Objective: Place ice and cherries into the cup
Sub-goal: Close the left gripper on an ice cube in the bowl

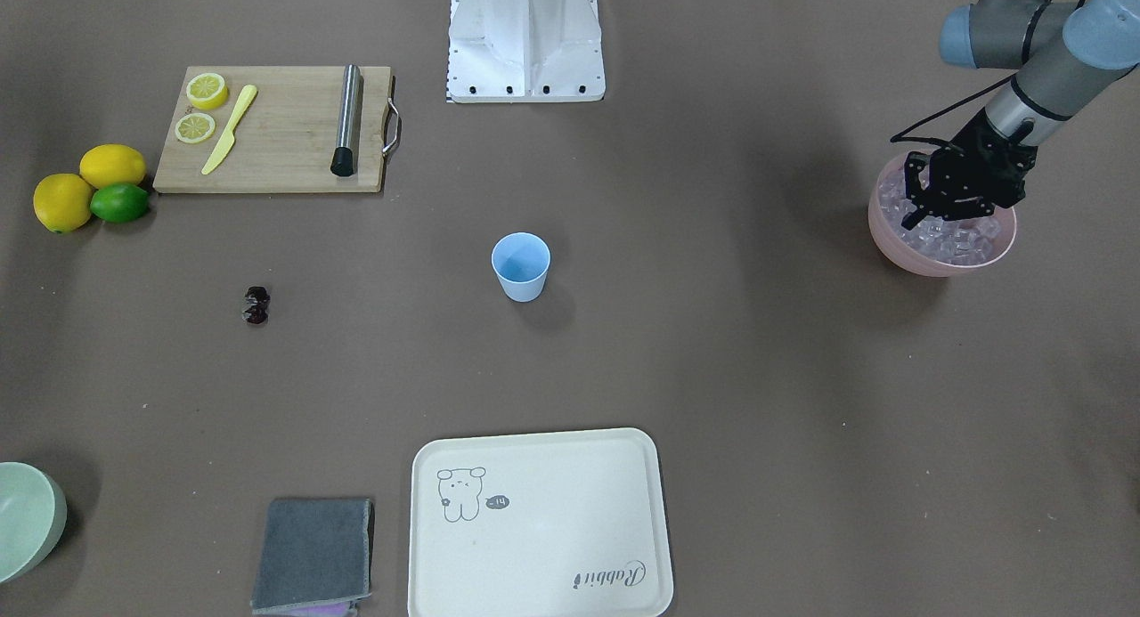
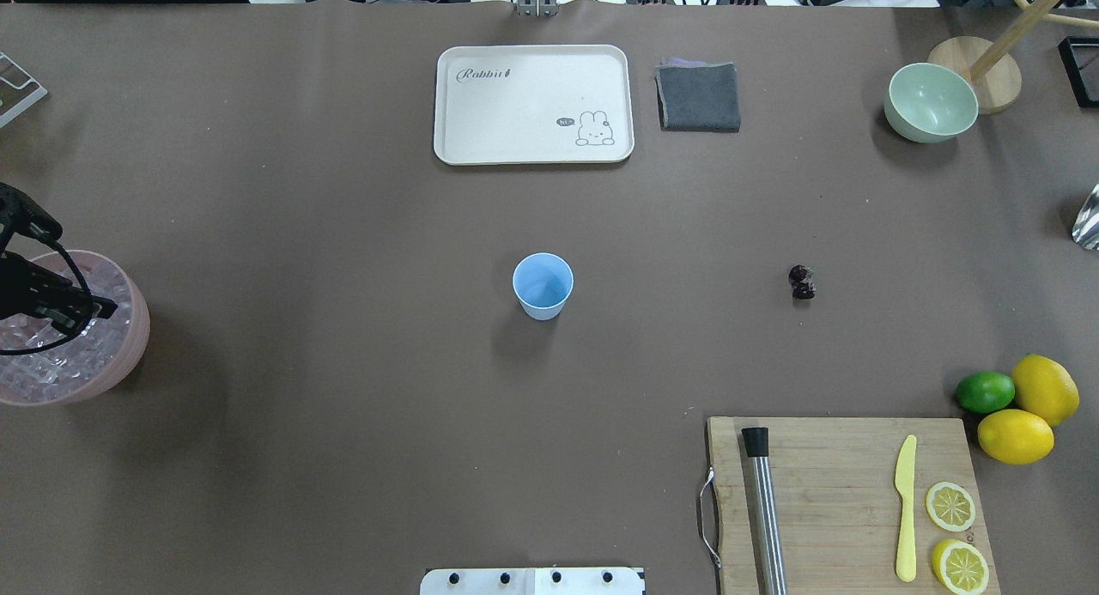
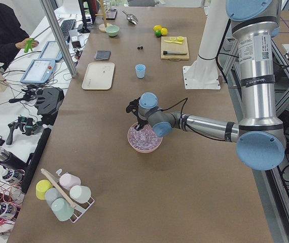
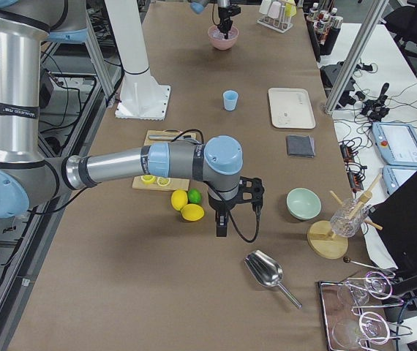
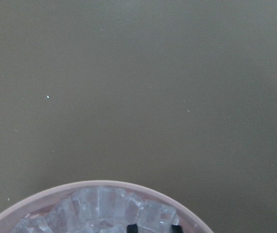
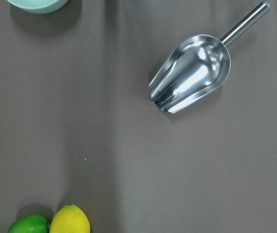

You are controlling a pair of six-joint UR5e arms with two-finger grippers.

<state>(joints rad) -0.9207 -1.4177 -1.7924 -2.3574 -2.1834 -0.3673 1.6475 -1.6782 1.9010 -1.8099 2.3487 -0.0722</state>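
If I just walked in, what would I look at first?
Probably the left gripper dipped into the pink bowl heaped with glassy ice, at the end of the table on the robot's left. Next comes the light-blue cup, standing alone and empty in the middle, with the small dark cherries lying well apart from it on the robot's right side.

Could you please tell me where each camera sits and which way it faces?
Front-facing: across the table, facing the robot; left gripper in pink bowl.
Overhead: behind the robot, looking down; left gripper at left edge.
Exterior left: table's left end; left arm near.
Exterior right: table's right end; right gripper near.
Left wrist: down onto ice; fingertips show.
Right wrist: down onto scoop; no gripper shows.
Shared: four exterior views show the cup.
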